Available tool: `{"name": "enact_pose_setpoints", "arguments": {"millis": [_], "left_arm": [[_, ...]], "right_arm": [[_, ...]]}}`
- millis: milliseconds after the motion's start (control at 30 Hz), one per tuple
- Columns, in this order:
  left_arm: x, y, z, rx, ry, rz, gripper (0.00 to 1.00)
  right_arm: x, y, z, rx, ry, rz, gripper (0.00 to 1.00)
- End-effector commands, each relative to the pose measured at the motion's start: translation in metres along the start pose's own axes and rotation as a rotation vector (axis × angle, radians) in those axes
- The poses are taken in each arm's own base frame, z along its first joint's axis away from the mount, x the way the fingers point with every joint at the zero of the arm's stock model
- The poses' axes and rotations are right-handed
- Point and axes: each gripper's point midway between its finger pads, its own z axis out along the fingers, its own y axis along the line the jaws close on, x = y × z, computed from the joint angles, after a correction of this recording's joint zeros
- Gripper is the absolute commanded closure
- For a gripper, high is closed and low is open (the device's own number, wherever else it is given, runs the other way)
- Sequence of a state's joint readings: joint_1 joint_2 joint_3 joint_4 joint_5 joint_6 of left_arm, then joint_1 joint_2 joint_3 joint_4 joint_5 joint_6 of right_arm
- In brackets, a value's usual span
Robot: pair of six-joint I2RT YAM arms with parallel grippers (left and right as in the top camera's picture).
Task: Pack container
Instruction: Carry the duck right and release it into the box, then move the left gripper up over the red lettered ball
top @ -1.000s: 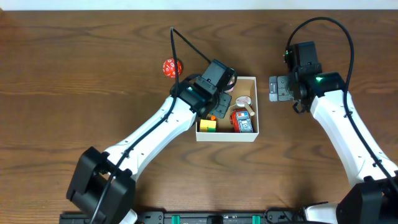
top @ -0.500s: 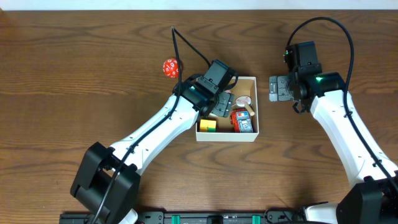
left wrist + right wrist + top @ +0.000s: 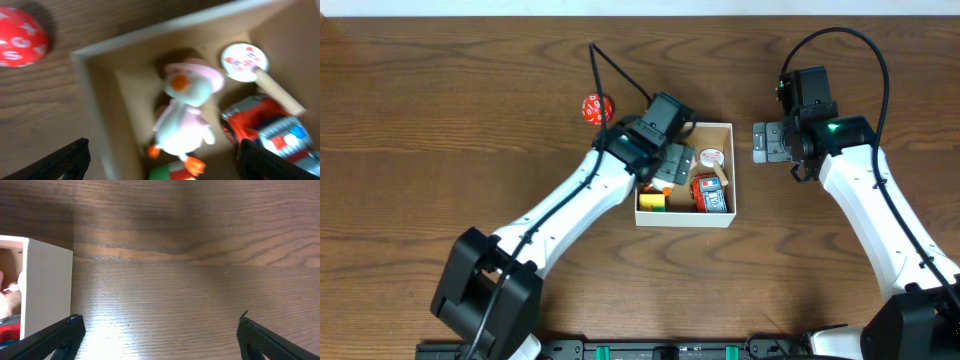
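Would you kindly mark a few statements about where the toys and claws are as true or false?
1. The red rounded die with white markings lies inside the square white-walled cardboard box. False: it sits on the wooden table, outside the box, beyond its far left corner.
2. The white duck toy with a pink hat lies inside the box. True.
3. The right claw is shut on a toy. False: it is open and holds nothing, over the table beside the box.
4. A red and blue toy vehicle is in the box. True.
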State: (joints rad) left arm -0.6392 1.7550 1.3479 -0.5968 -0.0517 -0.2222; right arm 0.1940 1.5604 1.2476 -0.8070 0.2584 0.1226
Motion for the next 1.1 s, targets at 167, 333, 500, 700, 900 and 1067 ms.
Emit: {"name": "enact_pose_setpoints", "arguments": {"millis": [167,333,500,700,900,1067], "left_arm": [[-0.034,0.061,-0.043,-0.065,-0.137,-0.239,0.06],[-0.046,0.083,-0.055,-0.081,-0.191,-0.289,0.05],[-0.053,0.123,-0.049,-0.206,-0.229,-0.333,0.02],[-0.074,0.15,-0.028,-0.245,-0.282,-0.26,0.02],[-0.092,0.168,0.005,-0.267,-0.332,-0.228,0.02],[-0.091,0.18,0.035,-0.28,-0.325,-0.244,0.02]], "right_arm": [[-0.003,-0.002,-0.003,0.002,-0.012,0.017,0.01],[-0.003,-0.002,-0.003,0.002,-0.012,0.017,0.01],[-0.003,-0.002,-0.003,0.002,-0.012,0.017,0.01],[-0.003,-0.002,-0.003,0.002,-0.012,0.017,0.01],[-0.003,-0.002,-0.003,0.002,-0.012,0.017,0.01],[-0.003,-0.002,-0.003,0.002,-0.012,0.017,0.01]]}}
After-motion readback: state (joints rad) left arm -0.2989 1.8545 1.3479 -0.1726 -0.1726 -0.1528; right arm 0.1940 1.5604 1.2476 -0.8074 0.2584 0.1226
